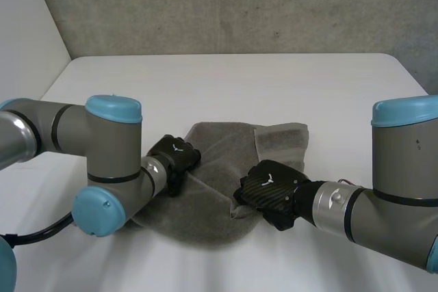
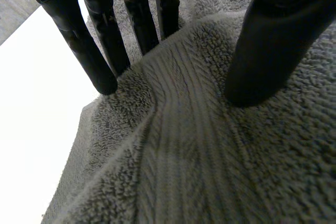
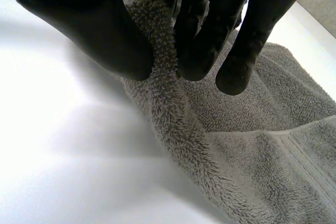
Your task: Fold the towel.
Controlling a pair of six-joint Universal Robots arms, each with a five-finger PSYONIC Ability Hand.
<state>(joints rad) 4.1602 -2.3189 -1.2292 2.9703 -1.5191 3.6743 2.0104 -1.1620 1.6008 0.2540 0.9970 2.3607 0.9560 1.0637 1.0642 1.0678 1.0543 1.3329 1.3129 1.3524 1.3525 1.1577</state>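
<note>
Lab setup, white table, bare concrete wall

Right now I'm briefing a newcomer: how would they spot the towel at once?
On the white table, look at the middle of the near side. The towel lies rumpled there. Grey and fluffy, it is the only cloth there.

Fluffy terry towel, smooth matt table
</note>
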